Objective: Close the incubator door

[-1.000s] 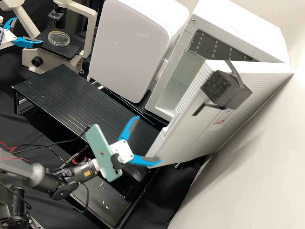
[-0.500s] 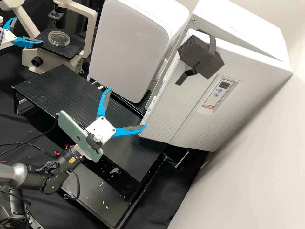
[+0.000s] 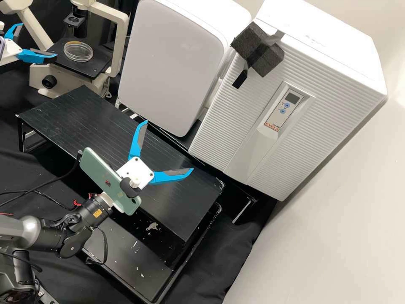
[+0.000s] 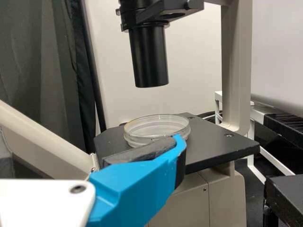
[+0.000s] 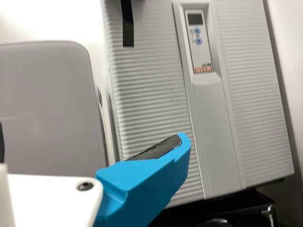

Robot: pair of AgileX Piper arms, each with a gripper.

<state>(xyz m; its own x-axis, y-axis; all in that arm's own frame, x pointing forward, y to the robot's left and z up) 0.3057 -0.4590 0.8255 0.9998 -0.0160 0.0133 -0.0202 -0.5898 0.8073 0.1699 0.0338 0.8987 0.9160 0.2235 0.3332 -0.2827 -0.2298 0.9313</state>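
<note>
high view, door [image 3: 325,122] beyond right jaws, apart

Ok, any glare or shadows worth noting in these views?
High view: bright patch on the wall near the incubator, soft shadow alongside; right wrist view: washed-out white beyond the grey cabinet; left wrist view: faint highlights on the petri dish.

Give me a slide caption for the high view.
Incubator door closed, right gripper standing open nearby, a clear dish on the microscope stage.
</note>
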